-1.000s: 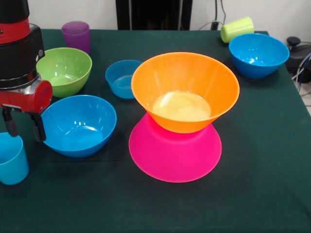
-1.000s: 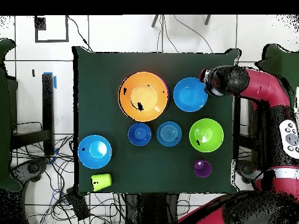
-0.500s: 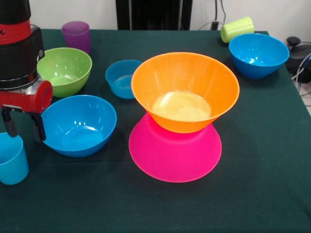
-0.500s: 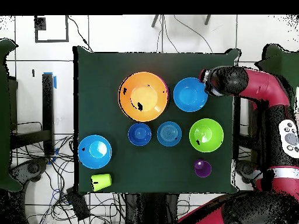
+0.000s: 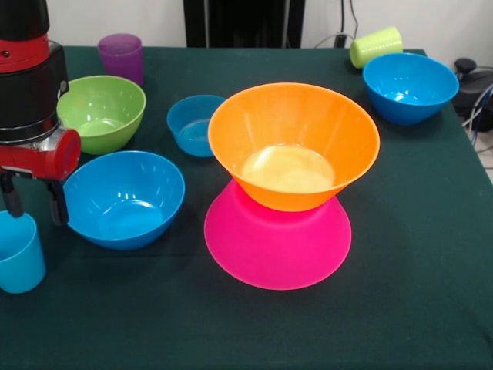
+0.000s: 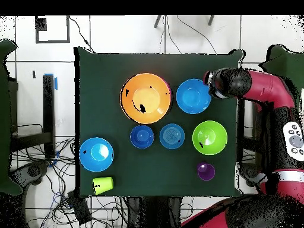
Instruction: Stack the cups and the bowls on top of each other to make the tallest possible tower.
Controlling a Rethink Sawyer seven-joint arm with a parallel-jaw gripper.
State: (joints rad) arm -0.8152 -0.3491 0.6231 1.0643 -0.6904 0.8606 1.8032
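Fingers (image 5: 57, 210) spread apart, empty; gripper (image 5: 35, 202) hangs directly above light-blue cup (image 5: 19, 252), upright at table (image 5: 416, 308) edge, medium blue bowl (image 5: 125, 197) just beside. Tower, orange bowl (image 5: 293, 145) on inverted pink bowl (image 5: 277, 247), sits mid-table, beyond that bowl.

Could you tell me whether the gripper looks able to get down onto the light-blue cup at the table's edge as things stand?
Probably yes. The gripper hangs open just above the upright light-blue cup, with nothing between them. The medium blue bowl stands close beside, so one finger passes near its rim.
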